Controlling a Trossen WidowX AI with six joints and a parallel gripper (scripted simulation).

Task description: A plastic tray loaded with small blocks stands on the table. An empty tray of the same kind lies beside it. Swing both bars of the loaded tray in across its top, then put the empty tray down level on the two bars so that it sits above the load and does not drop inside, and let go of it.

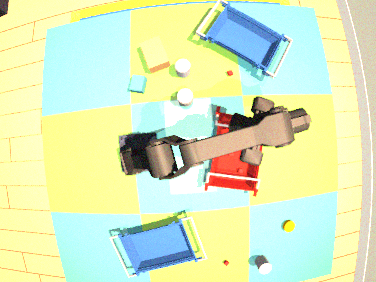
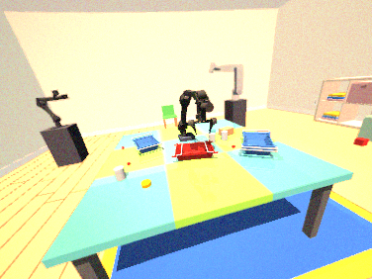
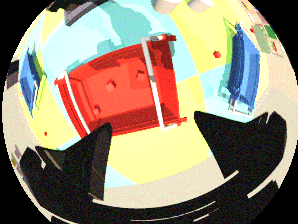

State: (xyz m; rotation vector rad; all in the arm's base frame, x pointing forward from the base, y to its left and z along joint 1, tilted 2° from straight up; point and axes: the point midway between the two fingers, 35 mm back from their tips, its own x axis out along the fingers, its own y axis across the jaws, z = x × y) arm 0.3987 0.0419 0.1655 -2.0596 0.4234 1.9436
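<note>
The loaded tray is red (image 1: 227, 160) (image 2: 195, 152) (image 3: 125, 102) and holds small red blocks (image 3: 111, 85). One white bar (image 1: 232, 179) (image 3: 76, 102) lies across its top just inside one end. The other white bar (image 1: 222, 125) (image 3: 156, 100) also crosses the top, further in from the opposite end. Two empty blue trays stand apart from it, one near the cups (image 1: 245, 37) (image 2: 257, 140) (image 3: 245, 70) and one on the other side (image 1: 160, 247) (image 2: 146, 142) (image 3: 30, 80); their bars are out at the ends. My gripper (image 2: 205, 129) (image 3: 153, 120) is open and empty above the red tray; the arm partly hides the tray from above.
Two white cups (image 1: 183, 67) (image 1: 185, 97), an orange block (image 1: 155, 54) and a teal block (image 1: 137, 84) are between the arm base and one blue tray. A yellow disc (image 1: 289, 226) (image 2: 146, 183) and a dark-sided cup (image 1: 263, 264) are at the far corner. Small red cubes (image 1: 230, 73) (image 1: 226, 262) lie loose.
</note>
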